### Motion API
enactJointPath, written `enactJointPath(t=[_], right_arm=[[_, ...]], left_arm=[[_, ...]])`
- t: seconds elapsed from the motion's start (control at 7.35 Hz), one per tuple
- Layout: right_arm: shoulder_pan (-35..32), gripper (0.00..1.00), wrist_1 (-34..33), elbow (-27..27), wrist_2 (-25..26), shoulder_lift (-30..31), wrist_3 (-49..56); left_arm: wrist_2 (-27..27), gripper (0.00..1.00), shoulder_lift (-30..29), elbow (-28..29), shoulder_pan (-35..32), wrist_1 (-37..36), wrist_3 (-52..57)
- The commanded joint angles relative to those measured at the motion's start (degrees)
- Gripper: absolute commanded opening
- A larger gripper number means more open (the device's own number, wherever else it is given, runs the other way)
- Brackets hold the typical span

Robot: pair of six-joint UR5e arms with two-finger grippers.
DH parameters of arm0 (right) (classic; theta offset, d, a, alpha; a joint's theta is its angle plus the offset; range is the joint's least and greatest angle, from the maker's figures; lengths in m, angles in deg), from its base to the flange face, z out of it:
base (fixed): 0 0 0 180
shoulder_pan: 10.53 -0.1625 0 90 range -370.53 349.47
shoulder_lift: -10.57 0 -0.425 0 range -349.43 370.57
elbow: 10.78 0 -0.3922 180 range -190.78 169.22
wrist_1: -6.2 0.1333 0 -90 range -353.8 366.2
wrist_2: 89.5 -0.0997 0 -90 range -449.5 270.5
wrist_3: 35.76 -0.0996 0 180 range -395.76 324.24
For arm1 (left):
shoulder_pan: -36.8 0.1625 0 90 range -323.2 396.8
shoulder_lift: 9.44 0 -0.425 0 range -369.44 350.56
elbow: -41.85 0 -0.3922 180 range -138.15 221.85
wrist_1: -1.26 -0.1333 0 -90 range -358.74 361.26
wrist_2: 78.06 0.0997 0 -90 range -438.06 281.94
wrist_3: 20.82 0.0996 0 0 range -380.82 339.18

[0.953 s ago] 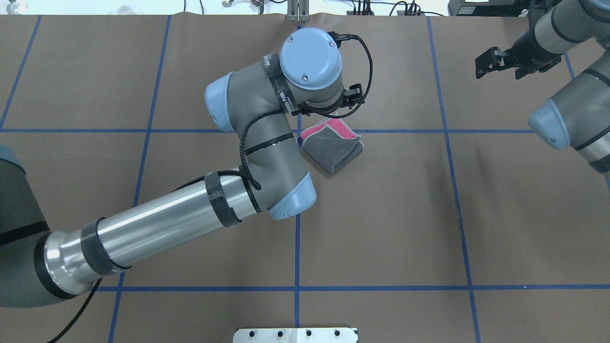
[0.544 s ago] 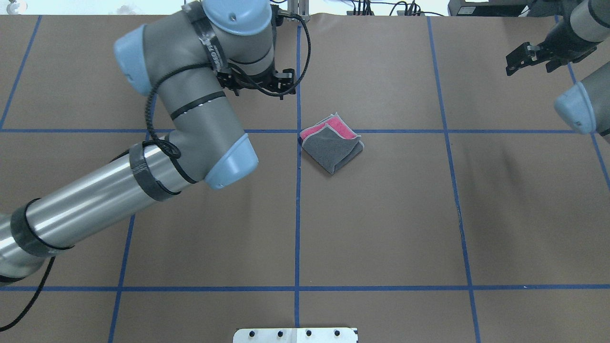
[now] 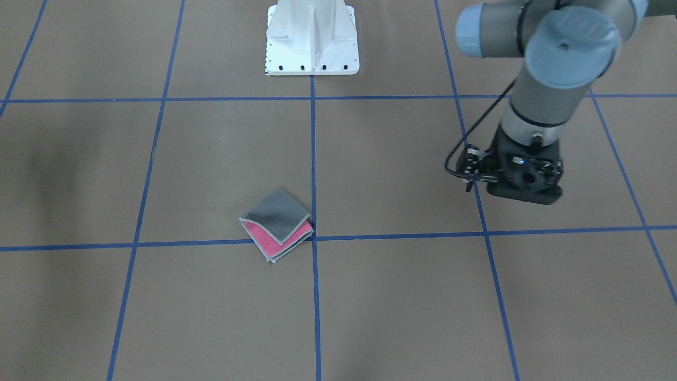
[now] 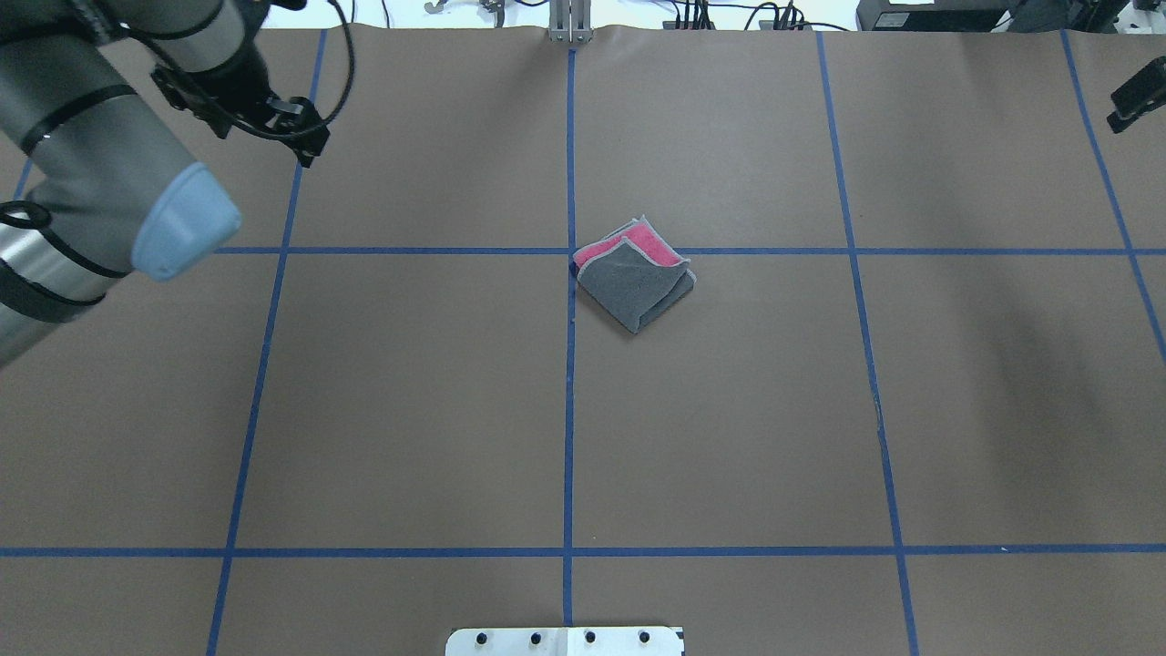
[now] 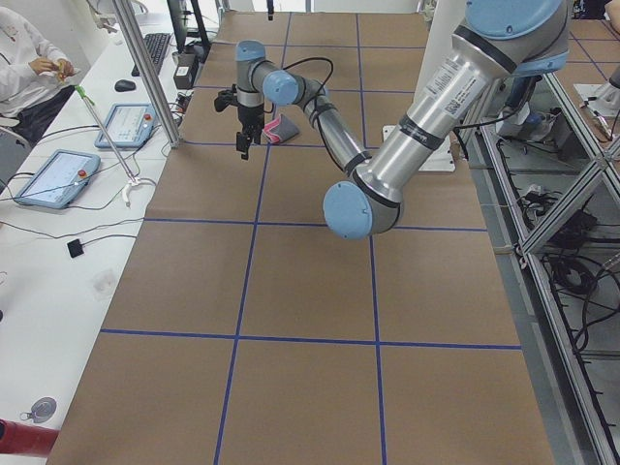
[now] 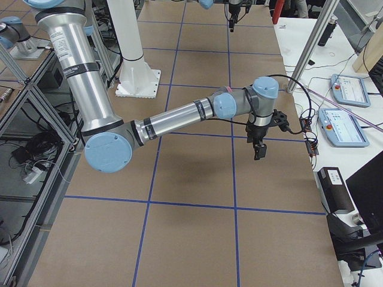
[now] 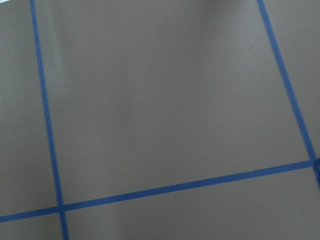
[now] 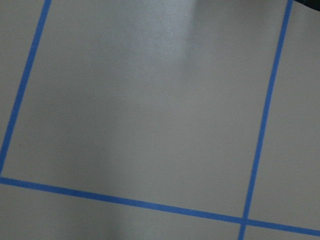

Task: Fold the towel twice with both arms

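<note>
The towel (image 4: 633, 278) lies folded into a small square near the table's middle, dark grey on top with a pink strip along its far edge. It also shows in the front view (image 3: 276, 225) and the left side view (image 5: 274, 126). Nothing touches it. My left gripper (image 4: 269, 137) hangs over the far left of the table, well away from the towel, and looks open and empty; the front view (image 3: 523, 185) shows it too. Only a black piece of my right gripper (image 4: 1134, 96) shows at the far right edge, and I cannot tell its state.
Brown paper with a blue tape grid (image 4: 569, 410) covers the table. The white pedestal base (image 3: 312, 39) stands at the robot's side. Tablets (image 6: 347, 89) and cables (image 5: 97, 232) lie beyond the table's far edge. Both wrist views show only bare paper and tape lines.
My left arm has swung from over the towel to the far left of the table. My right arm has drawn back to the right edge. The towel has not moved.
</note>
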Motion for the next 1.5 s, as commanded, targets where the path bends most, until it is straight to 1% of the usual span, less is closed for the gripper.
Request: enactJointPath(t=[0.0,0.27,0.41,0.68,0.82,0.95,1.09,1.22,1.36], right_arm=[[-7.83,1.0,-1.69,-0.11,-3.14,5.78,11.89],[-12.06,0.99,-1.6,-0.11,-3.4,10.54,15.78],[-12.43,0.99,-1.25,-0.28,-3.05,13.17,15.7],[-12.52,0.99,-1.16,-0.63,-2.96,16.35,13.95],[-12.52,0.99,-1.16,-2.37,-3.05,17.23,10.9],[-12.43,0.99,-1.08,-5.18,-2.96,19.41,8.0],[-12.34,0.99,-1.07,-6.16,-2.96,20.48,7.97],[-12.34,0.99,-0.29,-6.08,-2.96,20.93,7.97],[-12.25,0.99,1.37,-6.0,-2.96,21.71,7.71]], left_arm=[[-5.74,0.99,9.51,-0.78,-10.78,0.2,16.14],[-8.57,1.0,16.64,-0.34,-18.88,0.38,27.93],[-9.19,1.0,20.24,-0.34,-21.61,0.56,31.3],[-10.24,1.0,26.49,-0.08,-27.67,0.56,37.2],[-10.77,1.0,28.34,0.62,-28.92,0.3,37.3],[-10.6,1.0,32.89,1.15,-30.24,0.82,36.96],[-11.21,1.0,33.63,2.29,-32.86,1.95,37.22],[-13.13,1.0,33.9,2.3,-33.76,2.05,37.22],[-16.8,1.0,35.73,2.47,-33.86,2.92,37.22]])
